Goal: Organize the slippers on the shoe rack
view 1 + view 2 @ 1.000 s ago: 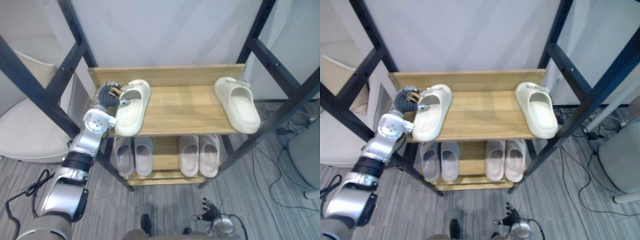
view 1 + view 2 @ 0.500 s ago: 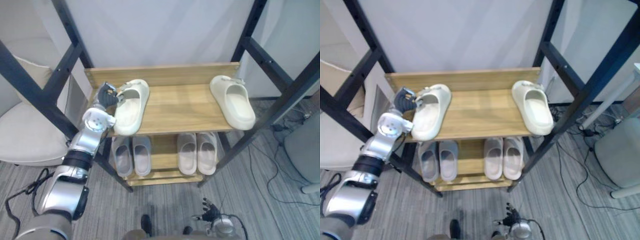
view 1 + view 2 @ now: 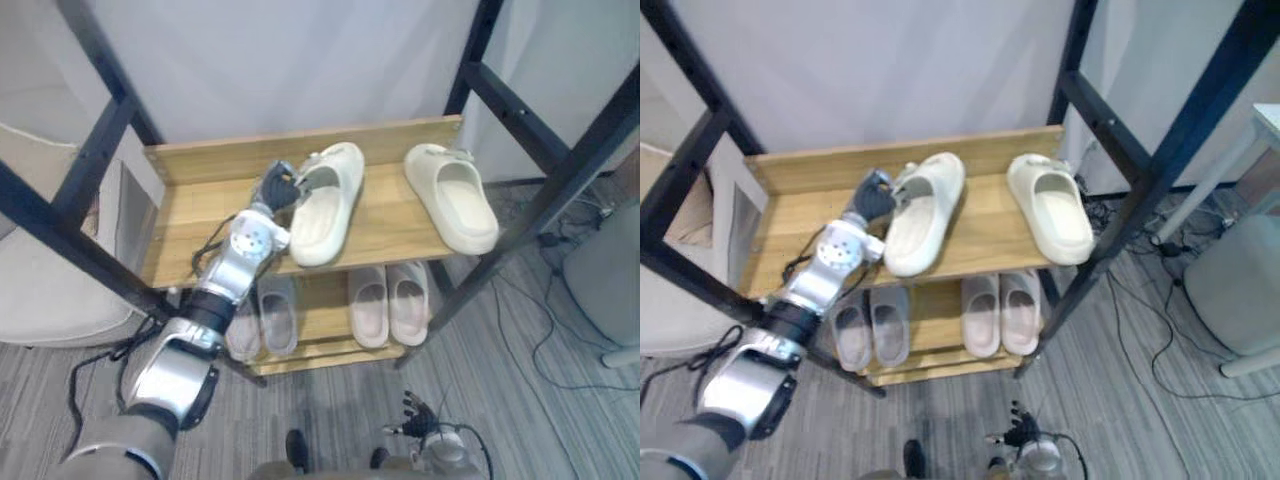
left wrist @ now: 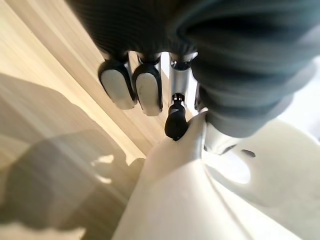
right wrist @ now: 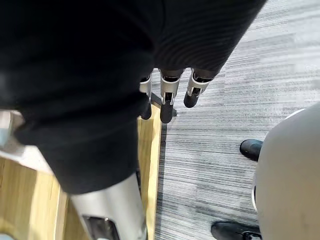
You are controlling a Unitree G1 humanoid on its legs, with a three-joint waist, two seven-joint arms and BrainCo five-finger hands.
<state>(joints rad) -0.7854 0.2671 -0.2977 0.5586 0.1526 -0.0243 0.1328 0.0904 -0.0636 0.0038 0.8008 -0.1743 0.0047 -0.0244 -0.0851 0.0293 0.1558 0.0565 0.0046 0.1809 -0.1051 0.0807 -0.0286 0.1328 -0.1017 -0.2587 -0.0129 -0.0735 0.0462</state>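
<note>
Head and wrist views of a shoe rack (image 3: 185,215) with a wooden top shelf. The eye views give the whole layout: the left hand (image 3: 278,187) lies against the left side of the held slipper (image 3: 322,210), a cream slide near the middle of the top shelf, its toe end angled toward the back board. The second slipper (image 3: 455,200), of the same cream colour, lies near it at the shelf's right end, toe also to the back; the two do not touch, and their heels spread apart. On the lower shelf stand a grey pair (image 3: 280,315), partly behind the left arm, and a pale pink pair (image 3: 368,308) beside it. The left wrist view adds the grip: curled fingers (image 4: 146,90) close over the strap's rim, one dark tip pressed on the cream edge, with the shelf's wood grain behind. The right hand (image 3: 420,425) hangs low in front of the rack; the right wrist view shows its fingers (image 5: 167,100) straight and holding nothing above the grey striped floor (image 5: 240,75)
</note>
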